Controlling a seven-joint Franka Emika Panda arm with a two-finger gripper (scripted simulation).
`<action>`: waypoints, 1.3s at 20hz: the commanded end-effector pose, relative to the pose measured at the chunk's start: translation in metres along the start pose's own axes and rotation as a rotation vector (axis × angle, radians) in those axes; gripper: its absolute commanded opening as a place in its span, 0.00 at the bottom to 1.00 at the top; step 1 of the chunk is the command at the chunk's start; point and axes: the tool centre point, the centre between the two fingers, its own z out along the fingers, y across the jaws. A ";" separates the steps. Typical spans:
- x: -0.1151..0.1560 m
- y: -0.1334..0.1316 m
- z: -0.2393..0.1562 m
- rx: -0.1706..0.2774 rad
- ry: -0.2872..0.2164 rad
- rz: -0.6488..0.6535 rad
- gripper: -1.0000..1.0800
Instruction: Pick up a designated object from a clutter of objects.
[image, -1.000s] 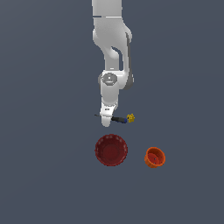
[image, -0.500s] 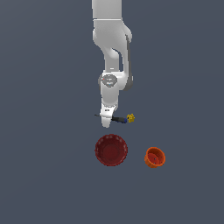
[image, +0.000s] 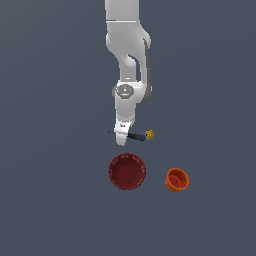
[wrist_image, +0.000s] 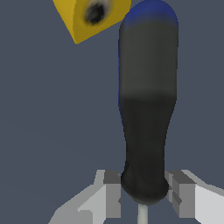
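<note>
At the centre of the exterior view the tool (image: 121, 137) sits low over the screwdriver (image: 134, 136), its fingers (wrist_image: 113, 192) spread to either side of the handle's neck. A yellow block (image: 149, 134) lies beside the handle's end. No writing shows.

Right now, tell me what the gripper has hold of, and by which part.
The gripper straddles the screwdriver at the narrow end of its handle, beside the shaft. Its fingers sit close on either side, but a firm clamp cannot be confirmed.
</note>
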 end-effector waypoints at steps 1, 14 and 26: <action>0.000 0.002 -0.005 -0.001 0.000 0.000 0.00; 0.001 0.024 -0.075 -0.001 0.000 -0.001 0.00; 0.002 0.057 -0.179 -0.001 0.002 -0.001 0.00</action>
